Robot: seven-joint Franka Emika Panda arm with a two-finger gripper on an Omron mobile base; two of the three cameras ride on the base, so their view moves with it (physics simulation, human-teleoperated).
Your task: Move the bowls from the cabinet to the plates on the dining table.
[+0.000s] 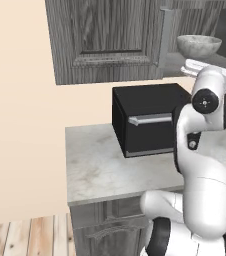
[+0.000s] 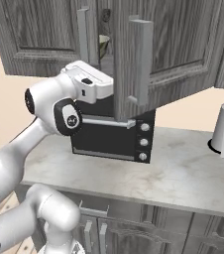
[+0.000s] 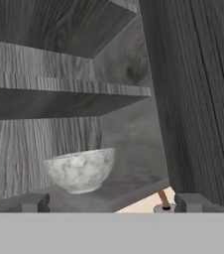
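Pale grey-white marbled bowl (image 3: 80,170) seen upright on the bottom shelf inside the cabinet (image 1: 105,40), dark grey wood-grain with doors swung open, the same bowl (image 2: 103,45) glimpsed between the doors.

Left base view sits behind and left of the arm (image 1: 202,165), looking forward and slightly down at the cabinet (image 1: 110,40) and the black oven (image 1: 147,120) on the counter (image 1: 100,170). Right base view looks from behind right at the same cabinet (image 2: 173,44), oven (image 2: 114,139) and counter (image 2: 178,173), door edge-on. Hand view is close in, facing into the open cabinet (image 3: 193,99) at the marbled bowl (image 3: 80,170) on its lower shelf. Left base view shares that bowl (image 1: 199,45).
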